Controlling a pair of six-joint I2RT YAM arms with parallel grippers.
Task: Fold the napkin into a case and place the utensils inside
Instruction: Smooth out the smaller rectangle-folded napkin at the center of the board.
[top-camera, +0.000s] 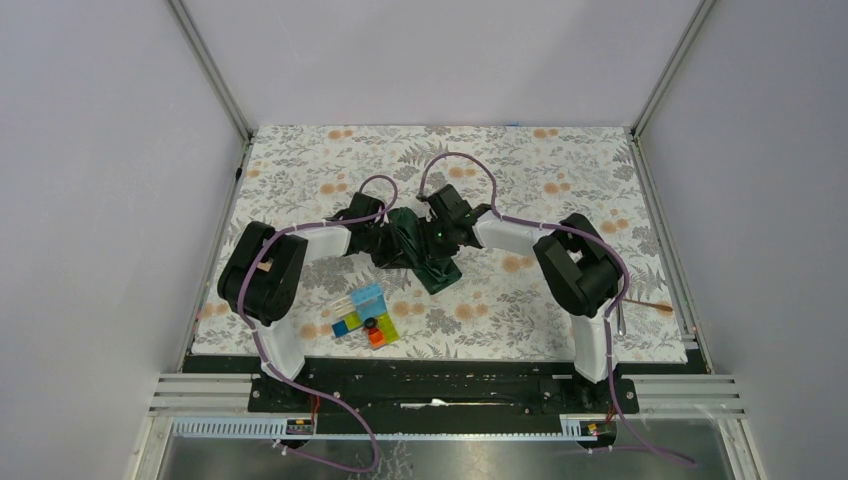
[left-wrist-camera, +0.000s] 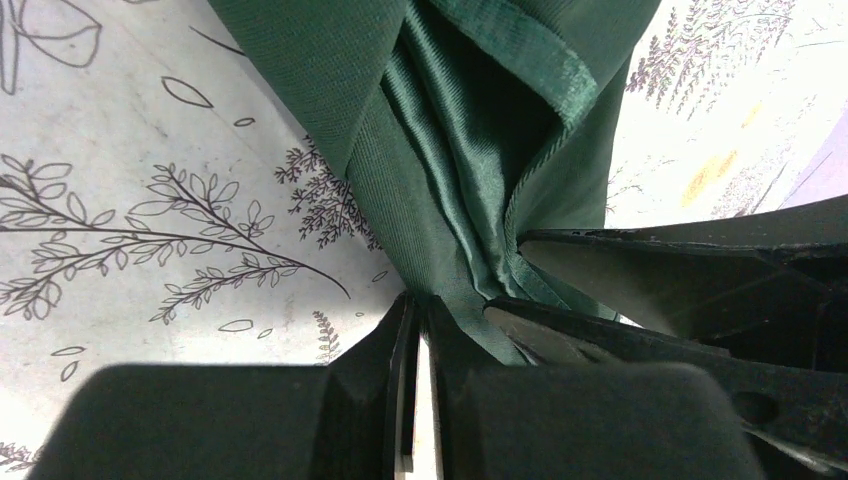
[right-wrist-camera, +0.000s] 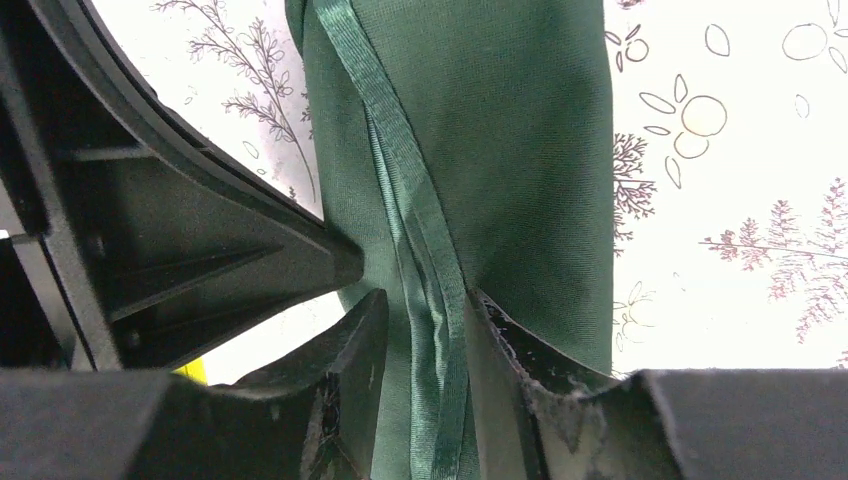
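The dark green napkin (top-camera: 437, 273) lies bunched and partly lifted at the table's middle, between both grippers. My left gripper (top-camera: 387, 240) comes in from the left. In its wrist view the jaws (left-wrist-camera: 422, 300) stand almost together, pinching a narrow fold of the napkin (left-wrist-camera: 450, 130) at their tips. My right gripper (top-camera: 438, 230) comes in from the right; its fingers (right-wrist-camera: 425, 300) press on either side of several hemmed layers of the napkin (right-wrist-camera: 500, 150). The utensils lie at the right edge: a copper spoon (top-camera: 648, 304) and a thin silver piece (top-camera: 620, 318), partly behind the right arm.
A cluster of colourful plastic blocks (top-camera: 365, 318) sits near the front, left of centre, close to the left arm. The floral table covering (top-camera: 560, 170) runs to metal frame rails on both sides. Each wrist view shows the other gripper's black fingers (left-wrist-camera: 660, 270) close by.
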